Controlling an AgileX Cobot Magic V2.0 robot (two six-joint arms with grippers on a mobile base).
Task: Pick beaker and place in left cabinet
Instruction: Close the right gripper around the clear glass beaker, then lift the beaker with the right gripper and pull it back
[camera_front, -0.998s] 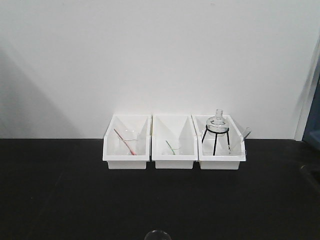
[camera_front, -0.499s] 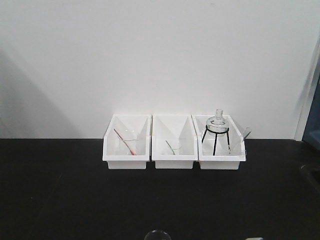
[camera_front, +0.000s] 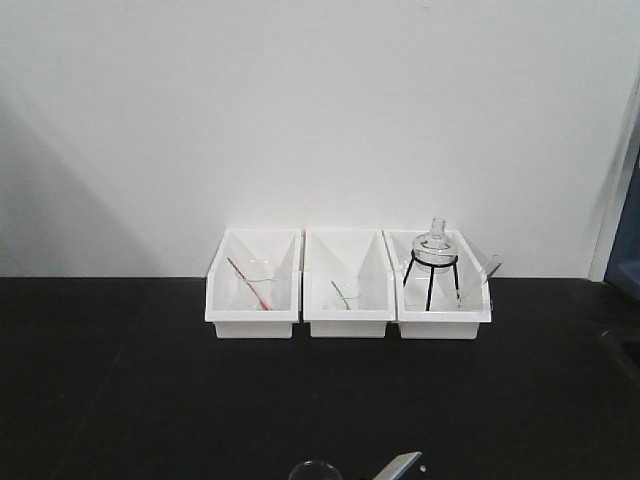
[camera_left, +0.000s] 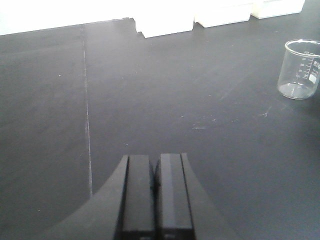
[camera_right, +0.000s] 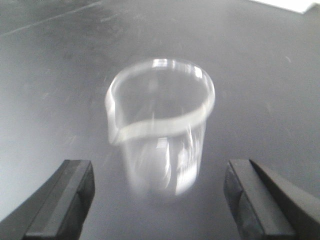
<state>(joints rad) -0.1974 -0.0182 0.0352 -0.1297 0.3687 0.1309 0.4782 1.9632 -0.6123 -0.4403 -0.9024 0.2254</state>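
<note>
The small clear glass beaker (camera_right: 160, 125), round with a pouring lip, stood on the flat black table (camera_right: 50, 60) in the middle of the right wrist view, blurry there. The right gripper (camera_right: 160, 197) was wide open, low at both sides of the glass, seemingly not touching it. The left gripper (camera_left: 155, 195), low in its view, had its black jaws pressed together, holding nothing.

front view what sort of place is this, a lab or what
Probably a laboratory bench: a small clear glass beaker with printed marks, a round glass flask on a black tripod in a white plastic bin, and a matte black worktop.
</note>
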